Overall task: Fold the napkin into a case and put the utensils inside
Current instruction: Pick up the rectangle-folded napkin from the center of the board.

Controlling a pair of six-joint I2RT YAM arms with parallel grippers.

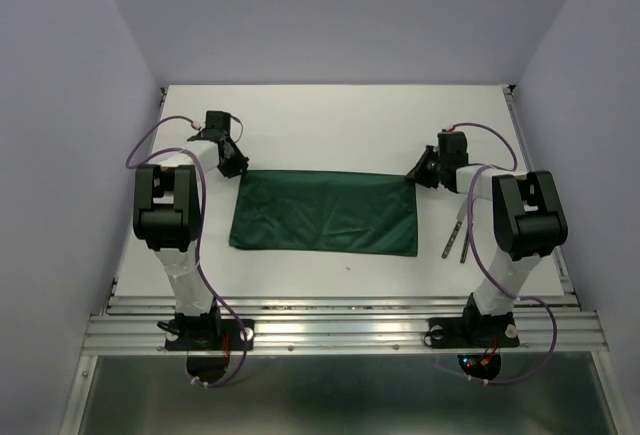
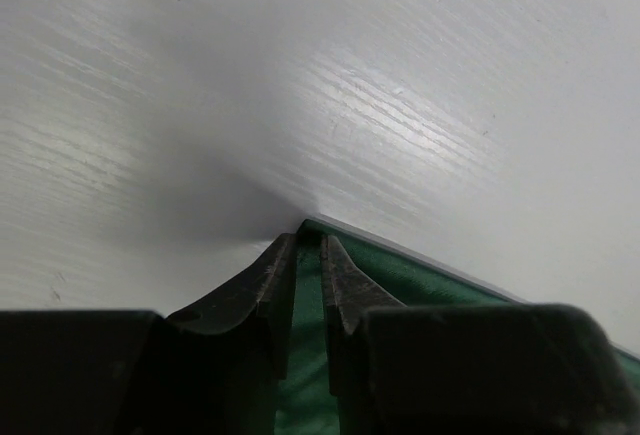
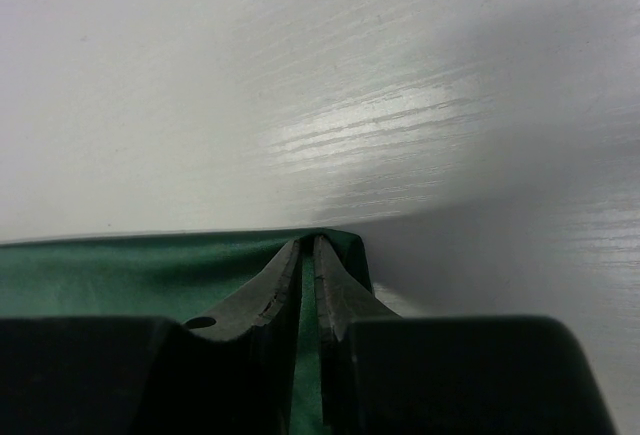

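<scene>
Nearest to each wrist camera are that arm's own jaws, dark and blurred at the bottom of the picture. The left jaws are slightly apart around a corner of the napkin (image 2: 410, 275), with green cloth showing in the narrow slit between them. The right jaws are around another corner in the same way. Only the top view shows which corners these are: the far left one and the far right one. It also shows the whole napkin, which the wrist views cut off. It is a dark green, wide rectangle lying in the middle of the white bench (image 1: 330, 120), smooth with a few soft creases. The utensils (image 1: 457, 235) appear only in that view, two slim pieces side by side on the bench. They lie just right of the napkin without touching it, beside the right arm (image 1: 520, 220). Which one is the fork I cannot tell.
</scene>
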